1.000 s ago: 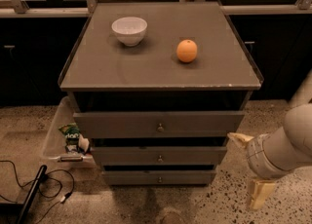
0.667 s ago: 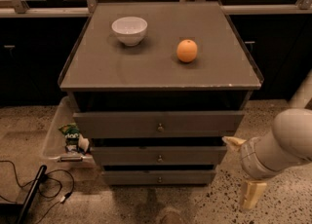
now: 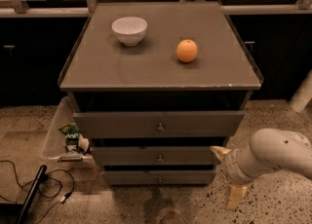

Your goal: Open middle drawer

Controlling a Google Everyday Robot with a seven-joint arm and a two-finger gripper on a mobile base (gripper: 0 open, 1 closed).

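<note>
The grey cabinet has three drawer fronts. The middle drawer (image 3: 126, 156) is the middle-sized front, with a small round knob (image 3: 159, 158) at its centre, and looks shut. The taller top drawer (image 3: 117, 123) sits above it and the narrowest bottom drawer (image 3: 131, 177) below. My gripper (image 3: 227, 174) is at the lower right, just off the right end of the middle drawer, near the floor. Its two pale fingers (image 3: 236, 196) are spread apart and hold nothing. It is well right of the knob.
A white bowl (image 3: 129, 29) and an orange (image 3: 186, 50) sit on the cabinet top (image 3: 161, 72). A clear plastic bin (image 3: 58, 135) with a green packet stands left of the cabinet. Black cables (image 3: 29, 189) lie on the speckled floor at the lower left.
My arm and gripper have moved left, closer to the right end of the middle drawer. The drawers, bowl and orange have not moved.
</note>
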